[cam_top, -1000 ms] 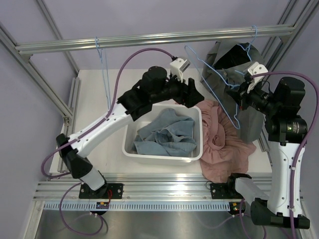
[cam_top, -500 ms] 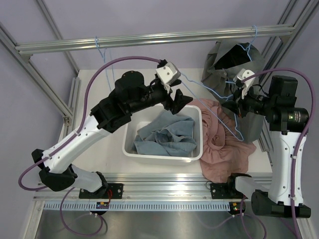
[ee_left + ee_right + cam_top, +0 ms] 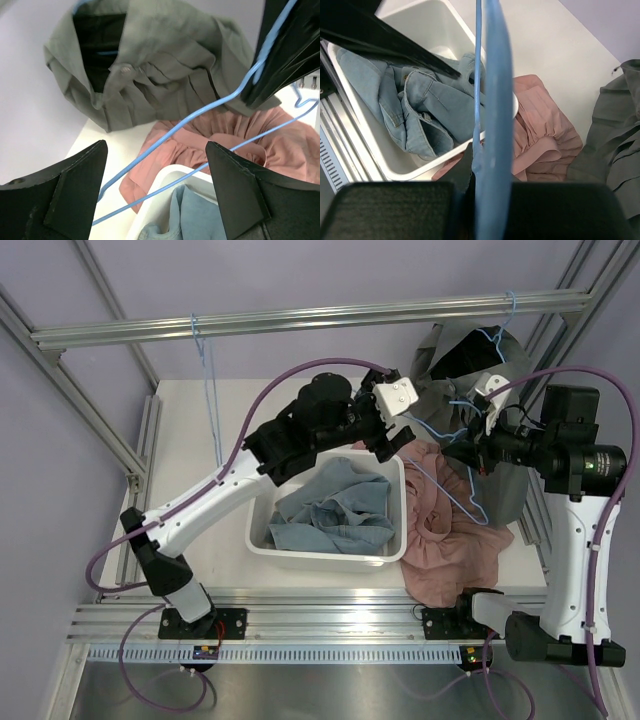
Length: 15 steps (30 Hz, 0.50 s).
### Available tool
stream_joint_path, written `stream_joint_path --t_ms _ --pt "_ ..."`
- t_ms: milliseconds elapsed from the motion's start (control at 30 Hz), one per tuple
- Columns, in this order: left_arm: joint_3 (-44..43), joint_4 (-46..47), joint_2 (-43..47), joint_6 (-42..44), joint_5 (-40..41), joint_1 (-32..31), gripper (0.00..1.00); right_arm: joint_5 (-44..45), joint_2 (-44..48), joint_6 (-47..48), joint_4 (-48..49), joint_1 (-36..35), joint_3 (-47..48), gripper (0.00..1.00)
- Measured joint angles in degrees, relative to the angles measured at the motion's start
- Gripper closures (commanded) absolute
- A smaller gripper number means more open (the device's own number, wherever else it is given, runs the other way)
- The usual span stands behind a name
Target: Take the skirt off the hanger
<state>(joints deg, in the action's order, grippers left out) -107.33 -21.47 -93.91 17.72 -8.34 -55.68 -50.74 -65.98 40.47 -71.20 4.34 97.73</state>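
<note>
A bare blue wire hanger (image 3: pixel 440 480) is held in my right gripper (image 3: pixel 458 453), which is shut on it; in the right wrist view the hanger (image 3: pixel 492 100) runs straight up from the shut jaws. A pink skirt (image 3: pixel 450 535) lies crumpled on the table beside the bin, off the hanger. My left gripper (image 3: pixel 393 440) is open, and in the left wrist view (image 3: pixel 156 145) the hanger's wires (image 3: pixel 200 112) pass between its fingers without being gripped. A grey skirt (image 3: pixel 470 365) hangs on another blue hanger at the back right.
A white bin (image 3: pixel 262 530) holding blue denim (image 3: pixel 335 510) sits mid-table, touching the pink skirt. An empty blue hanger (image 3: pixel 207 370) hangs from the metal rail (image 3: pixel 300 320) at the left. Frame posts stand at both sides.
My left gripper swung left and back right, ending around the hanger's wires. The hanger in my right gripper tilted lower, over the pink skirt.
</note>
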Motion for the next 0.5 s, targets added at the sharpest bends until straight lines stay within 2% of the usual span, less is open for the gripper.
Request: stream_joint_path --t_ms 200,500 --pt "1.09 0.72 -1.62 -0.17 -0.94 1.57 0.16 0.11 0.72 -3.78 0.63 -0.04 0.90 1.00" --pt "13.38 7.89 2.93 -4.48 -4.52 4.50 0.15 0.00 0.90 -14.32 5.99 -0.11 1.11 1.00"
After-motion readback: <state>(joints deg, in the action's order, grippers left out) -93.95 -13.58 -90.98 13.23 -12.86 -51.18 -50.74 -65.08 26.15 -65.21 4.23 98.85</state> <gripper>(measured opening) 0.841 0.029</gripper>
